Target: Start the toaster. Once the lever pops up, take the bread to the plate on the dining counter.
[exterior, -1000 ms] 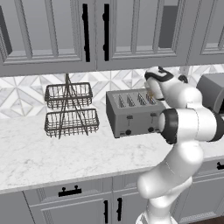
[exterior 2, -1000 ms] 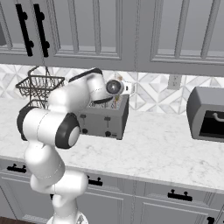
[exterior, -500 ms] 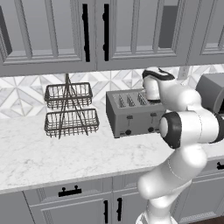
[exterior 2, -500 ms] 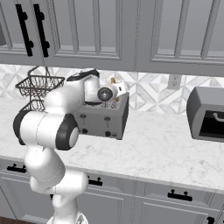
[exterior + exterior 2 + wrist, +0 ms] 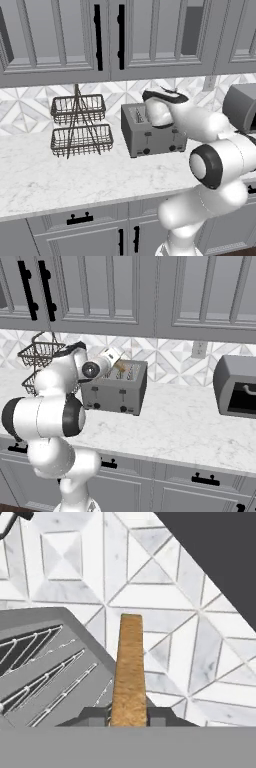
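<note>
Left to right along the table [image 5: 60,175]: a two-tier wire basket rack [image 5: 80,125], then the toaster [image 5: 150,132] against the tiled backsplash [image 5: 170,358], then a darker appliance [image 5: 237,386] at the far right. Gripper [image 5: 129,714] sits above the toaster's top, narrowly parted, its two fingers closed on the bread [image 5: 129,667] edge-on. The slice is clear of the slots, standing up from the fingers toward the backsplash. The base views hide the contact.
</note>
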Robot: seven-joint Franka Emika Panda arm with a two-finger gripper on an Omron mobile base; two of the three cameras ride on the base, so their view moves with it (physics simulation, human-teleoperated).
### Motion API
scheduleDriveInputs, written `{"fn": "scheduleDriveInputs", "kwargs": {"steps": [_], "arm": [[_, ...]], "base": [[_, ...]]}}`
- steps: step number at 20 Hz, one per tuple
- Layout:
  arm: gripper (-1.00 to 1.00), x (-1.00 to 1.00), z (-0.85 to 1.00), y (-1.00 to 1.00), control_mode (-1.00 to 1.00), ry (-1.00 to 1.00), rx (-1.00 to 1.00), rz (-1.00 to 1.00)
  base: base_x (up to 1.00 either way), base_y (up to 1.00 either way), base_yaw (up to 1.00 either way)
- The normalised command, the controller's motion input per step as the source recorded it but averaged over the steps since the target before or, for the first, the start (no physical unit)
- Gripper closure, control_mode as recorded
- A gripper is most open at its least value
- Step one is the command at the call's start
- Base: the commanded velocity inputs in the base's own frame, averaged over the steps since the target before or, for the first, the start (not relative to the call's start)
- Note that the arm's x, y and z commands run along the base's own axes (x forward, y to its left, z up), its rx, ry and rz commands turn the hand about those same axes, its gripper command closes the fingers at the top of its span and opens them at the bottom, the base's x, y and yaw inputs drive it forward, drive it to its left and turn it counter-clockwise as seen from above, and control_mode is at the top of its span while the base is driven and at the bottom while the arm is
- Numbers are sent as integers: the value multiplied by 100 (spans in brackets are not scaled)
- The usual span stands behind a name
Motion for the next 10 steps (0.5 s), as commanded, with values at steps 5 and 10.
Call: {"fn": "scheduleDriveInputs", "kwargs": {"steps": [5, 10], "arm": [[100, -99, 57, -1, -100, 0, -23, 22], [100, -100, 78, -16, -100, 0, -4, 23]], "base": [[0, 0, 0], [0, 0, 0]]}}
